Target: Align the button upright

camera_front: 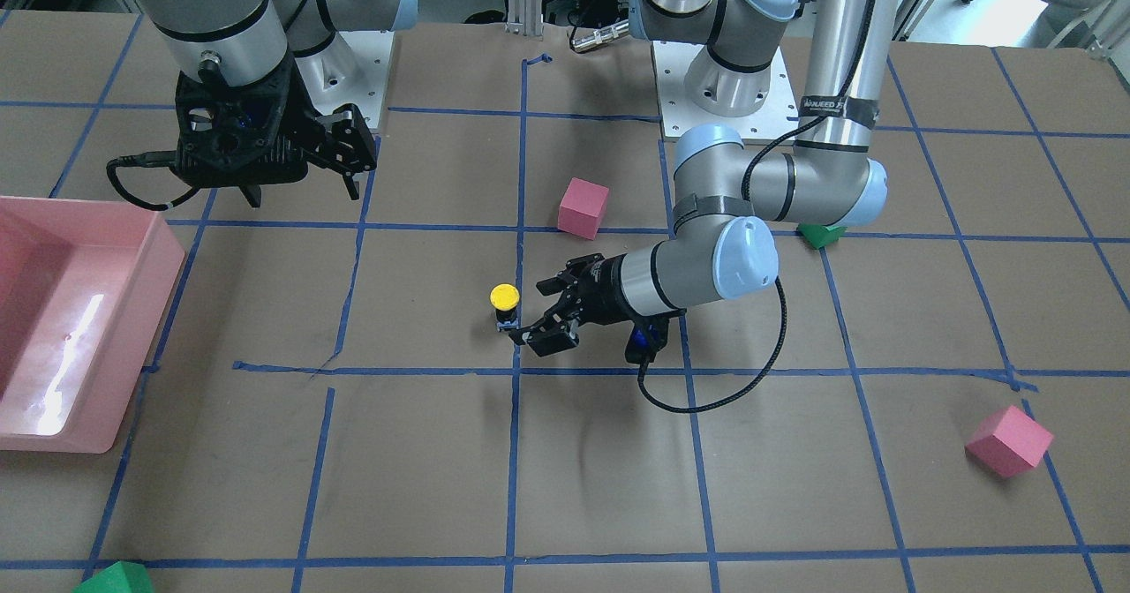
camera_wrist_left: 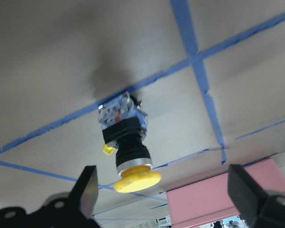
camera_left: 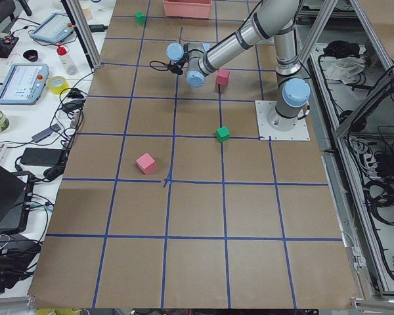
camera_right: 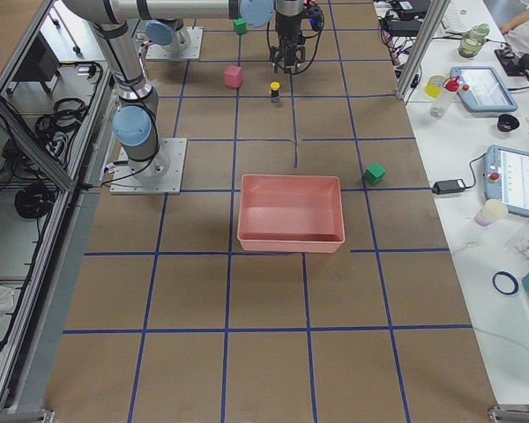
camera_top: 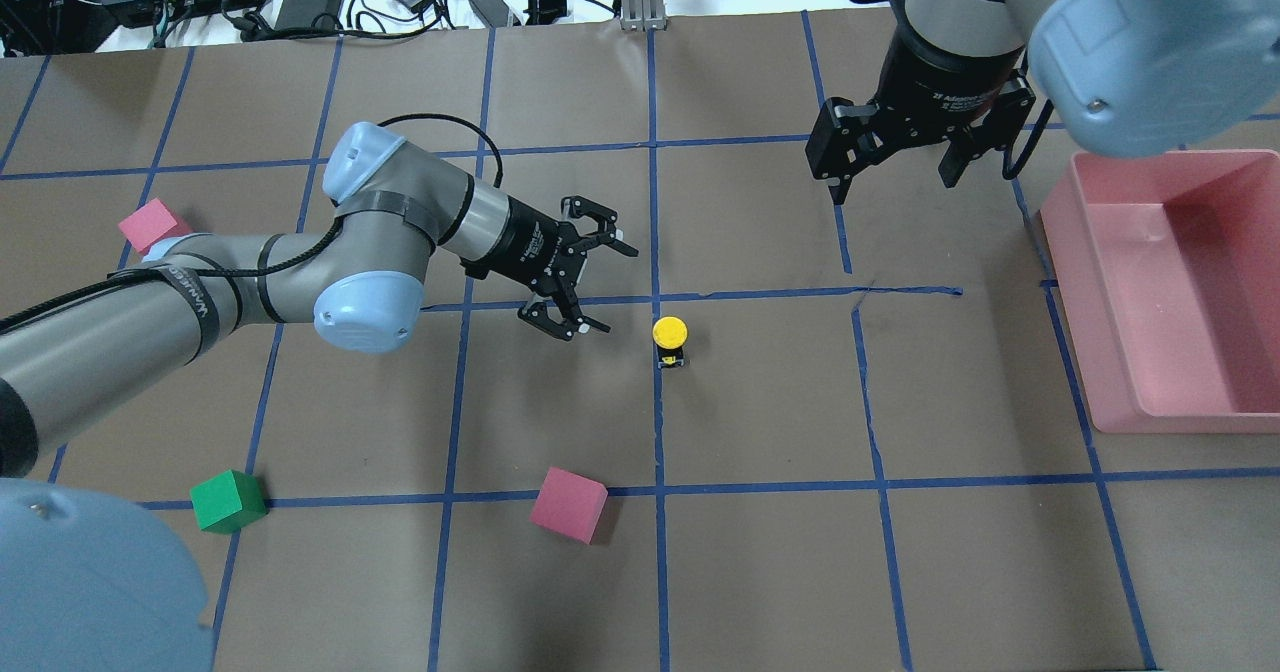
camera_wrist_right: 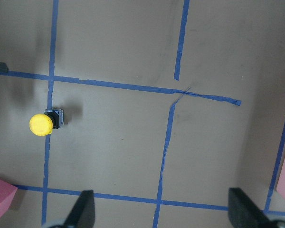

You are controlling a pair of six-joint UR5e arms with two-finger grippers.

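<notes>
The button (camera_front: 504, 305) has a round yellow cap, a black body and a silvery-blue base. It stands upright on its base on a blue tape line near the table's middle, and it also shows in the overhead view (camera_top: 670, 340) and the exterior right view (camera_right: 274, 91). My left gripper (camera_front: 530, 311) lies low and sideways just beside the button, open and empty, not touching it. The left wrist view shows the button (camera_wrist_left: 126, 142) ahead of the spread fingers (camera_wrist_left: 85, 190). My right gripper (camera_top: 890, 189) hangs open and empty, well away from the button. The right wrist view shows the button (camera_wrist_right: 42, 123) from above.
A pink bin (camera_top: 1060, 242) stands at my right side. One pink cube (camera_top: 568, 504) lies near the button on my side, and another (camera_top: 152, 224) lies behind my left arm. A green cube (camera_top: 228, 500) lies at my near left, and a second green cube (camera_front: 115, 578) across the table.
</notes>
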